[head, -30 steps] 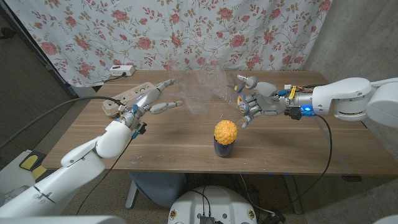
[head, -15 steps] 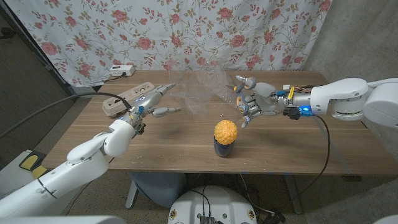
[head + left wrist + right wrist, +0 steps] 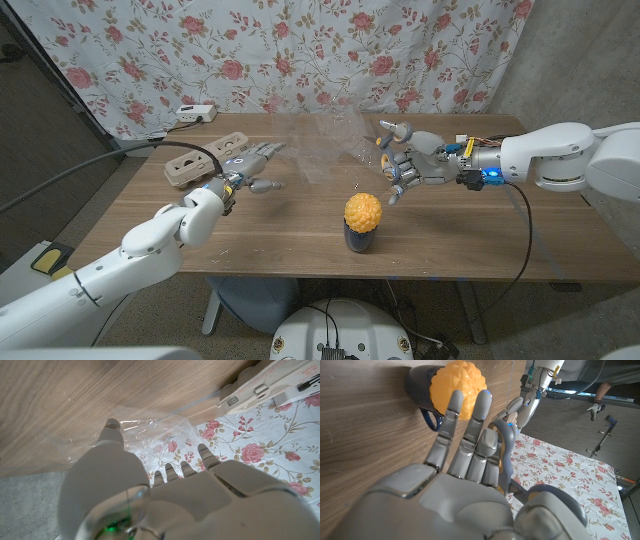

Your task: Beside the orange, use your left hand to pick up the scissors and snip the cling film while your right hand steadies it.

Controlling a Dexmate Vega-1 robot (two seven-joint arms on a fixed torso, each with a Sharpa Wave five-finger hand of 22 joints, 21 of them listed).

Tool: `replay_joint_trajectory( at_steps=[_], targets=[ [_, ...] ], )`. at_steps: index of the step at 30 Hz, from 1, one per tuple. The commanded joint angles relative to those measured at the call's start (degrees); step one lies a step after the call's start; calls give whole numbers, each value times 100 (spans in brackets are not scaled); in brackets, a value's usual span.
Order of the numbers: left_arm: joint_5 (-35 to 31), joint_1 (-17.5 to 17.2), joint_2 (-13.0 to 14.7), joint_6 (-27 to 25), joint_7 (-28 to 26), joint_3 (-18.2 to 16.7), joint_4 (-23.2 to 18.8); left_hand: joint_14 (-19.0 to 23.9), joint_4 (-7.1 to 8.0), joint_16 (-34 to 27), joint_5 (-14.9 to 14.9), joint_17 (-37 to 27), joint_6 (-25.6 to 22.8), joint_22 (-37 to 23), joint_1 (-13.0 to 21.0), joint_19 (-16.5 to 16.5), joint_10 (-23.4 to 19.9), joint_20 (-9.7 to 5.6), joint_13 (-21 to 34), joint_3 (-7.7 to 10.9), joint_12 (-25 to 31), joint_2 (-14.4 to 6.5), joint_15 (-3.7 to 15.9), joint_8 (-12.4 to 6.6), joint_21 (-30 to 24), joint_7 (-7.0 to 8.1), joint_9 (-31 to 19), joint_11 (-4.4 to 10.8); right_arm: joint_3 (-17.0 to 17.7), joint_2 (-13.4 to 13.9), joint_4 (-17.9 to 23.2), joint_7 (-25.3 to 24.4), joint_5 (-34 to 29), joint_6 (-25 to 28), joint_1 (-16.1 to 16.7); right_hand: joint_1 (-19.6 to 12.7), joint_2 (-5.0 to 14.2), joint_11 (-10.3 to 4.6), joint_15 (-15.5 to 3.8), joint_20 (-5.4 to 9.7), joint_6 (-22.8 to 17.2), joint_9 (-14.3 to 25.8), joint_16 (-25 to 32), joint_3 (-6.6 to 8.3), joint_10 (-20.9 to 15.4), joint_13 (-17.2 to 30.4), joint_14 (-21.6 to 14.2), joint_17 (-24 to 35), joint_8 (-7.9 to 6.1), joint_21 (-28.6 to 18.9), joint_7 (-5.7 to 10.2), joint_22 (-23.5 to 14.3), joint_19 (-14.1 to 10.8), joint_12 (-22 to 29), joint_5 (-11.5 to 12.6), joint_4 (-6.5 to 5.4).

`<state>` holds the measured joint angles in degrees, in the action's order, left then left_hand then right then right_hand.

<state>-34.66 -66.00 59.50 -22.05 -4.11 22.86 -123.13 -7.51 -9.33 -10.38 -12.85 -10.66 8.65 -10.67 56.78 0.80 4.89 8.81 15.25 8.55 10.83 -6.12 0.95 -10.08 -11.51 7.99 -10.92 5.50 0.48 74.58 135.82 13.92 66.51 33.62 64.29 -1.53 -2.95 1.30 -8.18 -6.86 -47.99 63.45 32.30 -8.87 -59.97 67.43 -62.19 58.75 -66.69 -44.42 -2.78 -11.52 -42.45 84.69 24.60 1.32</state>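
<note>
- Head view: a wooden table (image 3: 300, 225) is seen in front of a floral curtain (image 3: 300, 50). The orange (image 3: 363, 211), a bumpy yellow-orange ball, is set on a dark cup near the front middle. A clear sheet of cling film (image 3: 325, 145) is raised above the far middle of the table. The right hand (image 3: 405, 160) is held at the film's right edge, fingers through the handles of the scissors. The left hand (image 3: 250, 165) is stretched toward the film's left edge, fingers extended and apart; whether the film is touched cannot be told. A beige egg carton (image 3: 205, 160) lies just behind the left hand.
- Left wrist view: the left hand (image 3: 165, 495) is shown from behind, fingertips (image 3: 205, 452) spread, with crinkled film (image 3: 145, 425) just beyond them.
- Right wrist view: the right hand (image 3: 470, 460) is seen with fingers partly curled, the orange (image 3: 457, 387) and its dark cup (image 3: 420, 385) beyond them.
</note>
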Motion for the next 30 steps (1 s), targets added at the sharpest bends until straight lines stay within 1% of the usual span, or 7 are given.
replay_joint_trajectory(
  at_steps=[1, 5, 9, 11, 17, 20, 30],
  targets=[
    [-700, 554, -118, -423, 400, 675, 183, -102, 21, 8, 87, -2, 244, 5, 4, -77, 212, 28, -19, -6, -26, 87, -8, 9, 15, -8, -12, -37, 195, 23, 33, 46, -22, -49, 190, -68, 7, 13, -17, -2, -296, 353, 64, -1032, -52, 32, -5, 21, -1108, 35, -255, -14, -79, 48, 31, -975],
    [-1046, 793, -318, -447, 485, 988, 290, -142, 68, 4, 148, -3, 394, 5, -92, -92, 308, 22, -37, -48, -16, 150, -18, 23, 14, -36, -12, -37, 164, -5, 33, 86, -66, -83, 188, -74, 14, -10, -12, -2, -312, 335, 70, -1030, -41, 8, -5, 15, -1103, 46, -261, -9, -80, 31, 30, -975],
    [-1208, 921, -504, -415, 408, 1143, 441, -196, 98, 8, 176, -5, 505, 5, -157, -123, 415, 27, -50, -72, -21, 183, -44, 24, 21, -42, -11, -54, 142, 0, 53, 117, -71, -75, 177, -78, 20, -12, -7, -2, -285, 406, 67, -1028, -18, 31, -17, -9, -1142, 50, -249, -8, -84, 40, 30, -975],
    [-1278, 952, -590, -398, 325, 1207, 517, -243, 113, 14, 188, -6, 581, 5, -193, -145, 481, 31, -59, -84, -22, 198, -48, 24, 25, -61, -10, -77, 171, -4, 54, 135, -63, -79, 211, -81, 25, -19, -14, 1, -301, 344, 77, -1026, -20, 48, 2, 14, -1108, 53, -257, -8, -86, 53, 29, -975],
    [-1309, 1020, -766, -298, 153, 1318, 738, -315, 79, 2, 177, -3, 690, 3, -74, -221, 605, 55, -86, 33, 7, 62, -85, -16, 33, -84, -9, -110, 223, -39, 24, 140, -69, -76, 305, -96, 44, -24, -12, 7, -281, 415, 86, -1023, -12, 78, 7, 0, -1152, 71, -261, -5, -88, 73, 26, -972],
    [-1343, 1055, -809, -303, 158, 1362, 796, -317, 74, -1, 177, -2, 707, 3, -63, -229, 609, 62, -89, 42, 13, 56, -90, -17, 34, -80, -9, -108, 210, -46, 10, 166, -104, -94, 314, -99, 49, -21, -23, 6, -308, 336, 87, -1023, -27, 64, -6, -19, -1111, 73, -244, -10, -91, 70, 24, -971],
    [-1182, 1172, -877, -237, 174, 1370, 962, -301, 77, -17, 195, 0, 706, 4, -73, -220, 578, 59, -100, 45, 51, 70, -89, -39, 22, -64, -7, -106, -12, -48, -48, 184, -92, -66, 93, -120, 60, -22, -23, 11, -283, 391, 129, -1021, -18, 100, -2, 10, -1146, 89, -246, -11, -101, 99, 16, -964]
  ],
)
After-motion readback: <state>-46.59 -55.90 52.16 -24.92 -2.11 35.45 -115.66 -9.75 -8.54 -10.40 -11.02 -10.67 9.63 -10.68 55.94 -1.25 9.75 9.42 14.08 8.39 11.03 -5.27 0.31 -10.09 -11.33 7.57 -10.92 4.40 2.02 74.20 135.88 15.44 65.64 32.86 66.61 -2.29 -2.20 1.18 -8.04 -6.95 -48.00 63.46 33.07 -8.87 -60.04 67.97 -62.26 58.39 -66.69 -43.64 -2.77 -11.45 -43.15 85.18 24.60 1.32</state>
